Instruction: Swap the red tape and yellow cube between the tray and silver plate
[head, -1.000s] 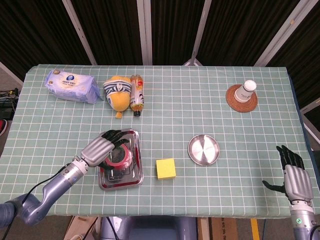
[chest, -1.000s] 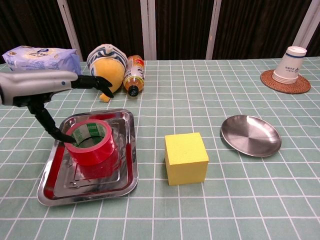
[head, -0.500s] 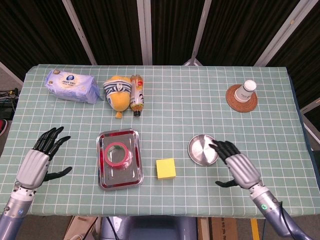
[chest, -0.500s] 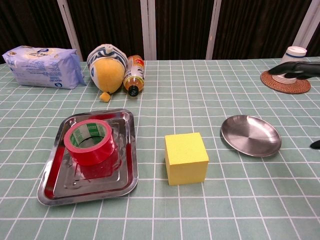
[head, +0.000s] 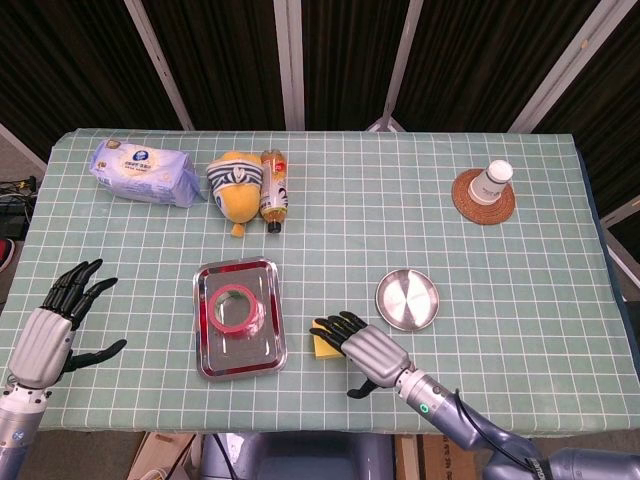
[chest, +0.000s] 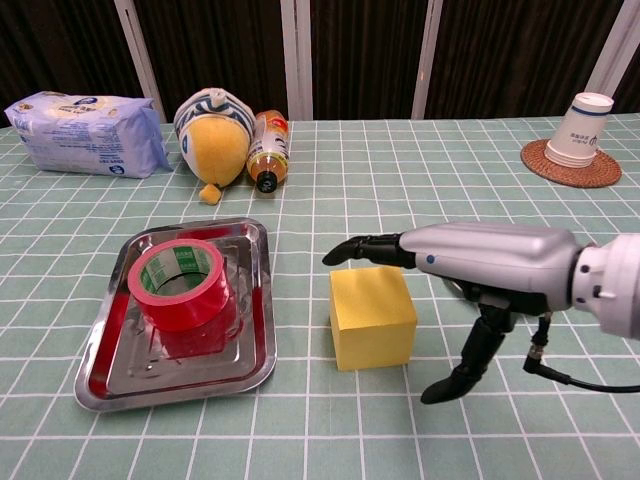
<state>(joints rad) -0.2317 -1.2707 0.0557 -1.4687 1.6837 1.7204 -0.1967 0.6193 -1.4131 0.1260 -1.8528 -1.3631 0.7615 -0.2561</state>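
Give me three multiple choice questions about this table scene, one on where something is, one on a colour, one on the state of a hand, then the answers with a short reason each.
1. Where is the red tape?
A. on the silver plate
B. in the tray
C. on the coaster

2. What colour is the cube?
A. yellow
B. blue
C. green

3. What is the right hand doing?
A. gripping the paper cup
B. lifting the tape
C. held open over the cube, holding nothing

Answers:
1. B: the red tape lies inside the tray, while the silver plate is bare.
2. A: the cube is plain yellow.
3. C: the right hand has its fingers stretched above the cube and its thumb down beside it, with the cube resting on the table; the left hand is open too, at the table's near left edge.
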